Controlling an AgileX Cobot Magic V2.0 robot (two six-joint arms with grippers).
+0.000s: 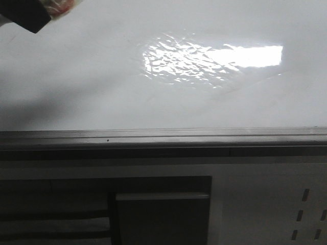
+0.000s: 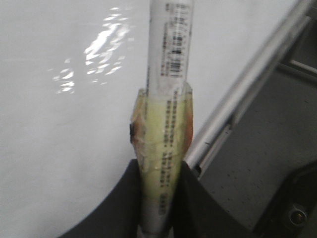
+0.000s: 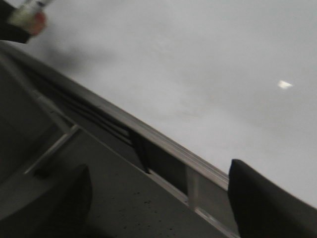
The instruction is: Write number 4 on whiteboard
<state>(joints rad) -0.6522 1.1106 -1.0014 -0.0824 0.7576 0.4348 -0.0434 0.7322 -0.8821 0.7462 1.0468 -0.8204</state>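
Across the whiteboard (image 1: 76, 76) no number 4 could be seen; the white surface showed only a rippled glare patch (image 1: 204, 58) and a soft shadow at the near left, so by my read the writing had not begun. Over that board the left gripper (image 2: 157, 198) was clamped tight on a marker (image 2: 166, 99), its barrel wrapped in yellowish tape (image 2: 161, 144) where the fingers (image 2: 124, 198) pinched it; the tip ran out of the wrist view, so whether it touched the board I could not tell. From the front only a dark corner of that gripper (image 1: 30, 15) showed, at the far left edge.

For the stroke ahead, I'd say the marker wants to meet the board squarely with light pressure, the diagonal drawn first, then the cross stroke, then the tail; the taped grip looked firm enough not to twist.

Room was generous; the whole middle of the board lay open toward the glare. The grey rail (image 1: 153, 137) bounded the near edge and ran close beside the marker, a thing to steer away from. Off the board, the right gripper (image 3: 158, 208) hung with its jaws spread wide and nothing between them, over the ledge below the rail.
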